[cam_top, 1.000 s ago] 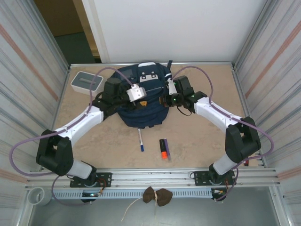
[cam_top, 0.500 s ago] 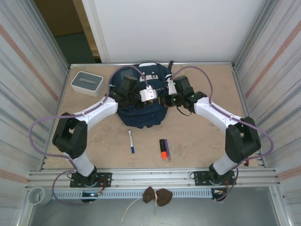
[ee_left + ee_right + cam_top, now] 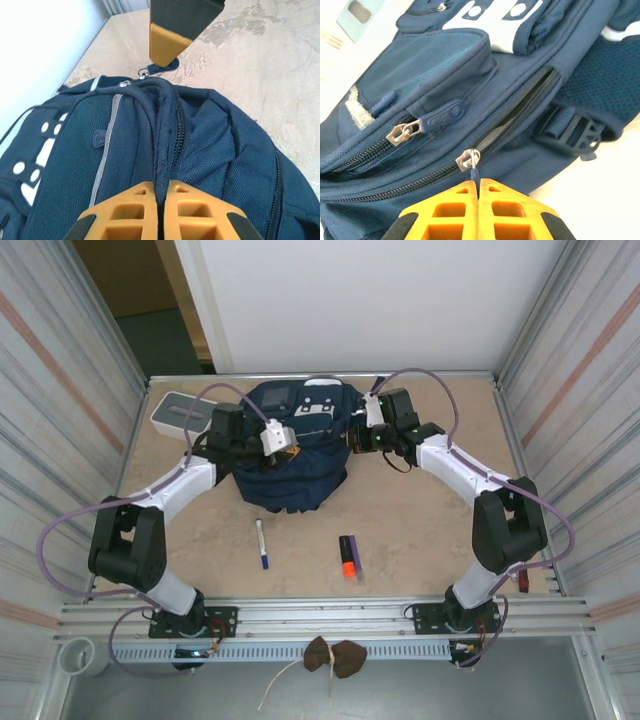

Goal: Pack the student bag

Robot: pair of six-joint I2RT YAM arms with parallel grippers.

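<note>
Short of the student bag (image 3: 290, 475) lie a pen (image 3: 261, 543) and a highlighter (image 3: 347, 555). The left fingers (image 3: 131, 210) clench the bag's zip seam on its left. The right fingers (image 3: 451, 212) clench a zip pull (image 3: 475, 172) on its right, with the track running away up-right.

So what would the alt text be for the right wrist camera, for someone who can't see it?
The orange right gripper, shut, pinches the pull tab of a zipper on the navy student bag. A second zipper pull lies just up and left of it, and a dark strap buckle sits to the right.
</note>
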